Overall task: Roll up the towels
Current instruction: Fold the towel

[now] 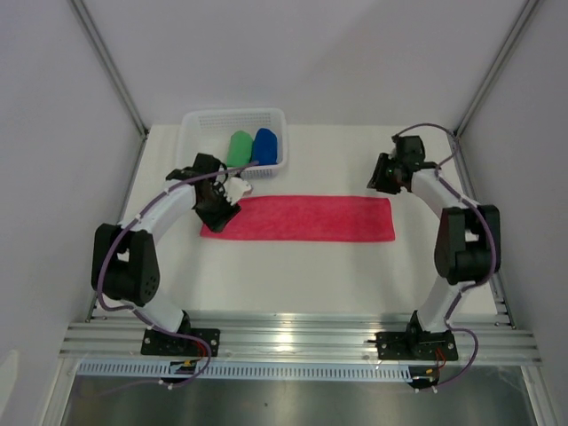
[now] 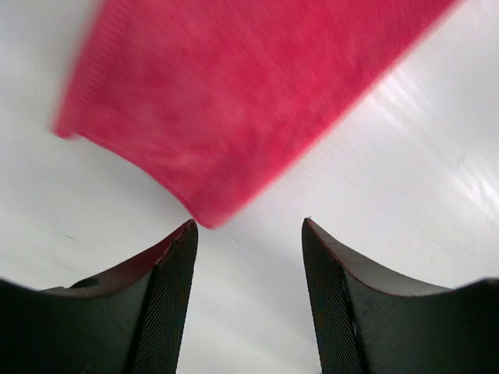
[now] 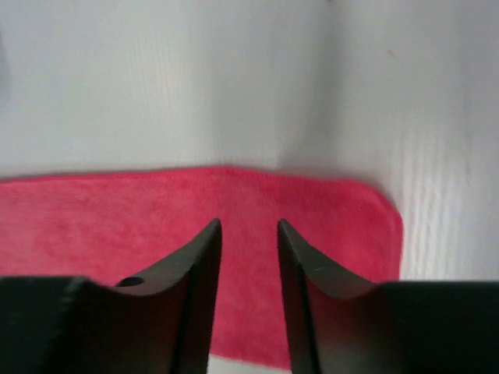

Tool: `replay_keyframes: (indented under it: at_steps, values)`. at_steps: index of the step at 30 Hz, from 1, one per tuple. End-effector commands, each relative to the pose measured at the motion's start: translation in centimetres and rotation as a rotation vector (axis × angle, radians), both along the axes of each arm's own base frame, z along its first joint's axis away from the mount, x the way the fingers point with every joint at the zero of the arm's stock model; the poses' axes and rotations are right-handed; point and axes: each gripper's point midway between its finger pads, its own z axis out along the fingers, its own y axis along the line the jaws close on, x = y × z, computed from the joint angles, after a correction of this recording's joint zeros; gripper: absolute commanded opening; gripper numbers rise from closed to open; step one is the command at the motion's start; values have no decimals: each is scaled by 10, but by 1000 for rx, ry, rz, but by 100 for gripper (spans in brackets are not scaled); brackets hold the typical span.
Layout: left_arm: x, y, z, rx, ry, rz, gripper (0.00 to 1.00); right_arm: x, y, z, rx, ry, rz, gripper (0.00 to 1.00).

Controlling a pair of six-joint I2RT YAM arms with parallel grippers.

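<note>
A long pink-red towel [image 1: 302, 218] lies flat as a strip across the middle of the table. My left gripper [image 1: 217, 213] hovers at its left end. In the left wrist view the jaws [image 2: 249, 227] are open with only bare table between them, and the towel's corner [image 2: 226, 101] lies just beyond the left fingertip. My right gripper [image 1: 382, 180] is over the towel's right end. Its jaws [image 3: 249, 227] stand a little apart above the pink-red towel [image 3: 109, 226], holding nothing. A rolled green towel [image 1: 238, 147] and a rolled blue towel [image 1: 264, 145] sit side by side in the basket.
The white mesh basket [image 1: 202, 124] stands at the back left, just behind my left gripper. The white tabletop [image 1: 293, 275] extends in front of the towel to the metal rail at the near edge. Frame posts rise at both back corners.
</note>
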Motion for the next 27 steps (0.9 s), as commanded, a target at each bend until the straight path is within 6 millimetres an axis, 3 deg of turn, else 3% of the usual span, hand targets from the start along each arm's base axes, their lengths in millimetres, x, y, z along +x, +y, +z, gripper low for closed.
replay_keyframes:
  at_steps: [1, 2, 3, 6, 7, 10, 19, 23, 25, 27]
  values:
    - [-56, 23, -37, 98, 147, -152, 60, -42, -39, 32, 77, 52, -209, 41]
    - [-50, 31, -38, 142, 105, -157, 60, -54, -43, 27, 106, 83, -241, 51]
    - [-49, 34, -40, 158, 95, -162, 60, -74, -57, 8, 136, 154, -315, 53]
    - [-45, 42, -47, 205, 66, -178, 63, -103, -57, -8, 179, 232, -348, 55]
    - [-43, 42, -49, 209, 63, -190, 63, -116, -55, -22, 190, 276, -360, 55]
    - [-35, 51, -56, 271, 46, -183, 65, -132, -56, -40, 192, 336, -391, 56]
    - [-32, 58, -76, 310, 59, -162, 62, -144, -63, -63, 181, 370, -420, 54]
    - [-39, 56, -75, 285, 77, -143, 39, -147, -66, -61, 163, 366, -401, 49]
    - [-50, 55, -70, 254, 116, -135, 42, -149, -67, -55, 156, 363, -389, 50]
    - [-53, 44, -54, 165, 115, -124, 52, -150, -70, -47, 130, 356, -360, 51]
